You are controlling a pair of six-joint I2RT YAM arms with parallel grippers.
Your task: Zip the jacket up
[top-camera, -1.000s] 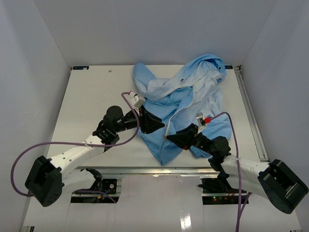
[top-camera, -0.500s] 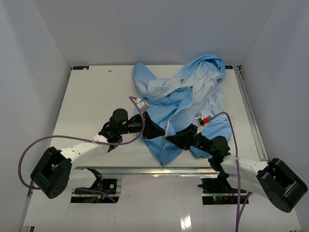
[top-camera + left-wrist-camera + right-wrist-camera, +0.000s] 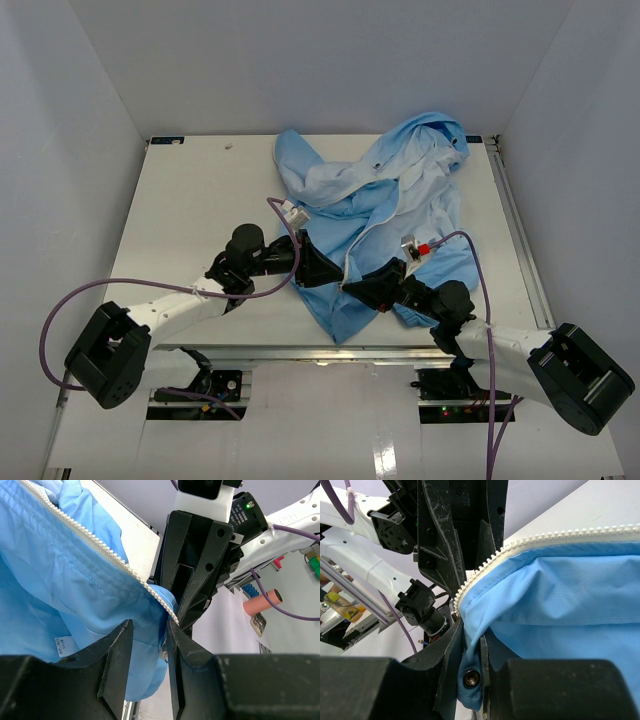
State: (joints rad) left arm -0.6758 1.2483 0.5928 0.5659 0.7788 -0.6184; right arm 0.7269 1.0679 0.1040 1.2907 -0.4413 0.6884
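Two grippers crowd the end of the zipper strip: right gripper clamps the jacket there, left gripper fingers apart beside it; closing could collide or miss.

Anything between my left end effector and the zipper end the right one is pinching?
Nothing visible. The open left end effector directly faces the pale zipper strip of the light blue thin fabric jacket; the strip's lower end sits just ahead of it, pinched by the right end effector.

White arms — black grippers, purple cables
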